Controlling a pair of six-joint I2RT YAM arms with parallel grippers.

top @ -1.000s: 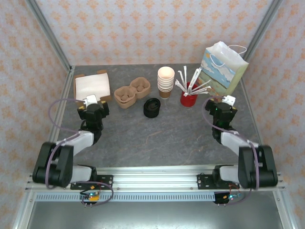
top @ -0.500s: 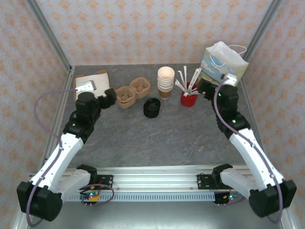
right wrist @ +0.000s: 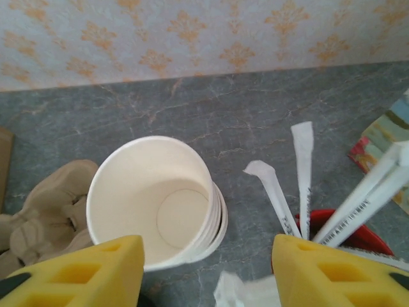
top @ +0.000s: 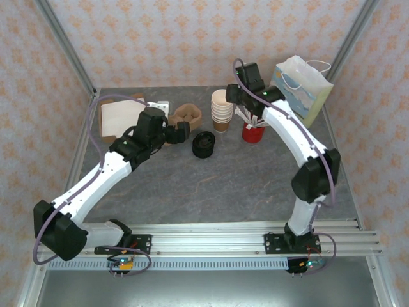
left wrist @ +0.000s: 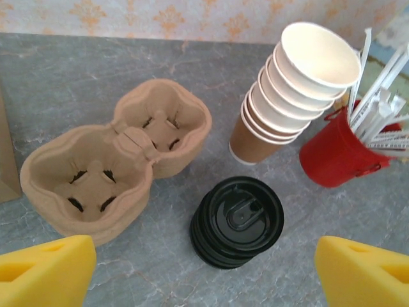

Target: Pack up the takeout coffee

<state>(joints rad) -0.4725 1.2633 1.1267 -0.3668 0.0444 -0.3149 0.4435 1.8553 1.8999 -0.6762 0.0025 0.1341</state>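
The takeout coffee is out of view. A stack of lidless brown-and-white cups (top: 222, 110) (left wrist: 294, 89) (right wrist: 153, 201) stands at the back middle. A stack of black lids (top: 203, 144) (left wrist: 238, 220) sits just in front of it. My left gripper (top: 181, 132) (left wrist: 204, 272) hovers open above and to the near left of the lids, holding nothing. My right gripper (top: 233, 96) (right wrist: 208, 268) hangs open over the cup stack, its yellow fingers (right wrist: 83, 272) astride the top rim's near edge, gripping nothing.
A moulded pulp cup carrier (top: 186, 115) (left wrist: 118, 157) lies left of the lids. A red cup of wrapped white stirrers (top: 253, 133) (left wrist: 335, 153) (right wrist: 345, 233) stands right of the cups. A paper bag (top: 305, 89) is at the back right, a pale flat box (top: 118, 118) at the back left.
Both arms have unfolded and reached inward: the left toward the lids, the right across to the cup stack. The right jaws have narrowed.
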